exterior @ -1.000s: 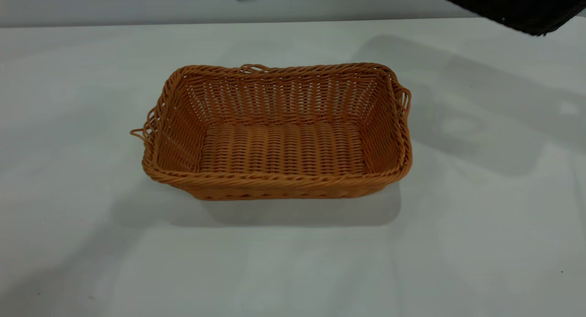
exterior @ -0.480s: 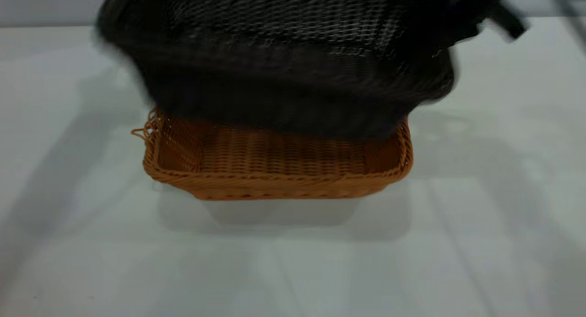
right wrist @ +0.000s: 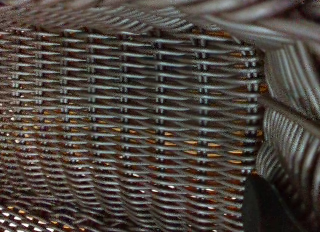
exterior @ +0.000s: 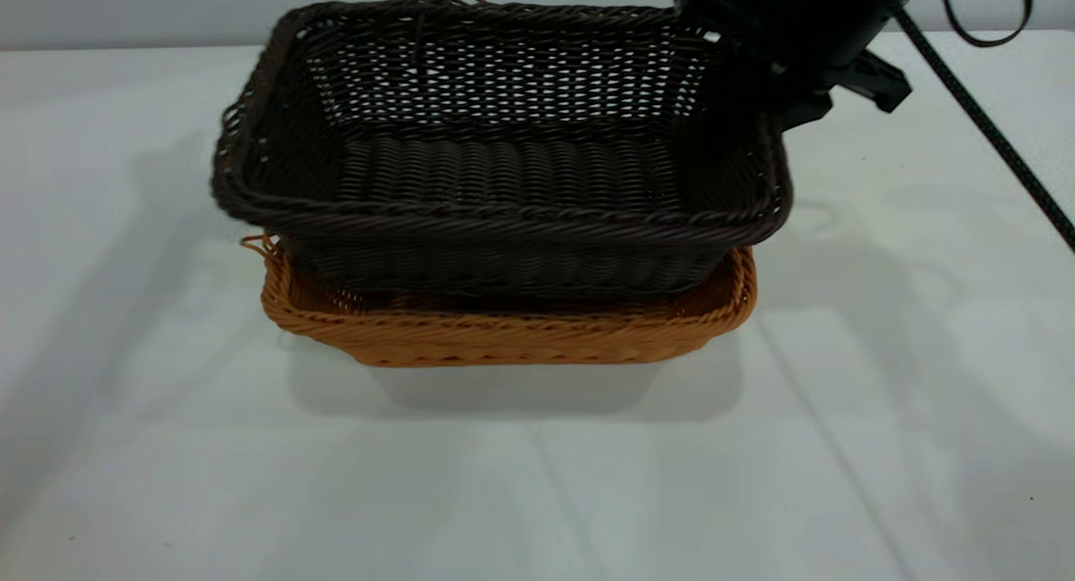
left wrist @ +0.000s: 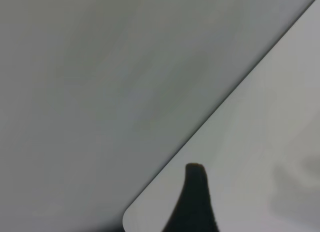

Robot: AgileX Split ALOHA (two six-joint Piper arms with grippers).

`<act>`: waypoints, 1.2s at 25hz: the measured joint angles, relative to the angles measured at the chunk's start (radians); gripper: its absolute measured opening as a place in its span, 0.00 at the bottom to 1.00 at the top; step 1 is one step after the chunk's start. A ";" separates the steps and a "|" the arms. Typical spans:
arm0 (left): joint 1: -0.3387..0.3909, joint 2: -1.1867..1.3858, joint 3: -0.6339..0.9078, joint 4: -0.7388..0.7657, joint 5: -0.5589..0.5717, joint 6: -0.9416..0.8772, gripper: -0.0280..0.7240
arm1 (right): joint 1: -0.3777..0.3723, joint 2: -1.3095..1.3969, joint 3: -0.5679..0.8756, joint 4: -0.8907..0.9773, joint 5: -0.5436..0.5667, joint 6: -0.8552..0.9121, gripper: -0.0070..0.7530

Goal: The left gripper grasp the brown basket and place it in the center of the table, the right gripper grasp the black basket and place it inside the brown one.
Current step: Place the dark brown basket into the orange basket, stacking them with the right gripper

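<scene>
Now, taking the brown basket as the landmark:

Brown basket (exterior: 504, 337): sits flat on the table (exterior: 168, 447), roughly mid-table, open side up. Its placement looks done, so it serves as the receiver.

Black basket (exterior: 504, 170): directly above the brown basket and partly sunk into it, long sides parallel. Its rim stands clear above the brown rim, its end toward the loose brown handle loop overhangs slightly, and it may sit a little tilted, so I judge it lowered in but not fully seated. The right wrist view shows its dark weave with orange glinting through the gaps, which fits the brown basket lying close underneath.

Right gripper (exterior: 768, 102): at the black basket's far corner, up and away from the brown basket's near edge. It appears clamped on the rim or wall there, since the basket hangs level from that corner, though the fingertips are hidden by weave.

Left gripper (left wrist: 195, 202): away from both baskets, over a table corner. Only one dark fingertip shows; whether the pincer is apart or together I cannot tell.

Next, by judgement: settle the black basket squarely, then release.
</scene>
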 joint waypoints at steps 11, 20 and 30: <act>0.000 -0.001 0.000 -0.043 0.015 -0.003 0.80 | 0.006 0.066 -0.003 -0.018 -0.028 0.016 0.14; 0.000 -0.001 0.000 -0.050 0.020 -0.003 0.80 | 0.007 0.059 -0.008 -0.014 -0.018 -0.027 0.63; 0.000 -0.071 0.000 -0.185 0.050 -0.003 0.80 | 0.008 -0.051 -0.008 -0.151 0.153 -0.089 0.82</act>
